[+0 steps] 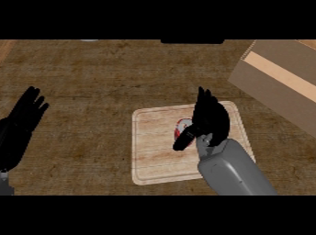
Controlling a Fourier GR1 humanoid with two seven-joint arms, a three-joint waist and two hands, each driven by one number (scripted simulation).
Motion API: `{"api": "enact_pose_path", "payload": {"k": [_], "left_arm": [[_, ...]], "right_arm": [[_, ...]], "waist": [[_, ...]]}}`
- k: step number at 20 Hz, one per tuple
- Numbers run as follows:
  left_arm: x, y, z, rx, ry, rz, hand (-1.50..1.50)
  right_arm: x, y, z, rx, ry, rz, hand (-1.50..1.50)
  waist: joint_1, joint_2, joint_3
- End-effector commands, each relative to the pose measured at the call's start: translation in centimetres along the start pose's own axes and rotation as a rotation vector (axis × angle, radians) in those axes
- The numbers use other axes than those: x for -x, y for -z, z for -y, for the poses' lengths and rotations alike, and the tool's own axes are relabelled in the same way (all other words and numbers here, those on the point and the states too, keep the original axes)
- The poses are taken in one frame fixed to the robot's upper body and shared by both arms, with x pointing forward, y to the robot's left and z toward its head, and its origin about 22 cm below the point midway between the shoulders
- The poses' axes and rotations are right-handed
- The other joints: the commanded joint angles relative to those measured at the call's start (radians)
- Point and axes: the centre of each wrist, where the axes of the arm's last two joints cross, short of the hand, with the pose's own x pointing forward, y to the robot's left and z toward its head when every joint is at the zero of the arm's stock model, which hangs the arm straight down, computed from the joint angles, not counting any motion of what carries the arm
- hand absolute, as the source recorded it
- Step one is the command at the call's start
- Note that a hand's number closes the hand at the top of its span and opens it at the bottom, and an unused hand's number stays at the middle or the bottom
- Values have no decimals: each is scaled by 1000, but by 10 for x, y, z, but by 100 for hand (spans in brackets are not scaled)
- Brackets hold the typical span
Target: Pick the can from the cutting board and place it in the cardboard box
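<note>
Red-and-white can point(183, 127) (axis hidden) sits on cutting board point(154, 160) beside open-fingered right hand point(211, 123).

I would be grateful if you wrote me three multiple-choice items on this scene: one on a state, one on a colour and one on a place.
1. How is the left hand?
A. Curled round a thing.
B. Open, holding nothing.
C. Out of view.

2. Which colours show on the can?
A. Blue and yellow.
B. Green only.
C. Red and white.

3. Where is the can?
A. On the cutting board, partly hidden by the right hand.
B. Lifted in the air.
C. In the left hand.

Answers:
1. B, its fingers are straight at the view's left edge.
2. C, red and white show beside the right hand's thumb.
3. A, the board's pale wood lies all round it.
</note>
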Motion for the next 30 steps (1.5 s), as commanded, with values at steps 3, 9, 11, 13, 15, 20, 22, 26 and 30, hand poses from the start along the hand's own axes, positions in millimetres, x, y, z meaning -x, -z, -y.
{"api": "enact_pose_path", "payload": {"k": [3,9,11,13,15,20,22,26,30], "left_arm": [[-2,-3,0,-3,-3,-22,0],[-2,7,-5,-6,-8,-12,0],[3,1,5,14,-6,6,0],[1,8,2,-5,1,0,0],[1,8,3,-6,5,-12,0],[8,-2,8,2,-17,2,0],[11,-5,4,-2,7,-13,0],[5,4,-5,-18,5,-11,0],[-1,10,7,4,1,-13,0]], "right_arm": [[-6,-9,-2,-40,-41,-195,-150],[-5,5,-18,-76,-61,-236,-150],[-6,4,-25,-65,-60,-245,-150],[-7,5,-27,-76,-64,-248,-150],[-5,2,-35,-60,-54,-242,-150],[-5,18,-31,-71,-55,-249,-150],[-6,-6,-24,-27,-42,-213,150],[-12,-6,-37,-4,-92,-151,150],[-16,4,-31,-3,-101,-143,150]], "waist": [[-9,-3,0],[-5,4,1],[0,3,1],[-1,3,1],[-1,2,1],[5,3,1],[-7,-1,1],[-3,3,1],[-4,4,1]]}}
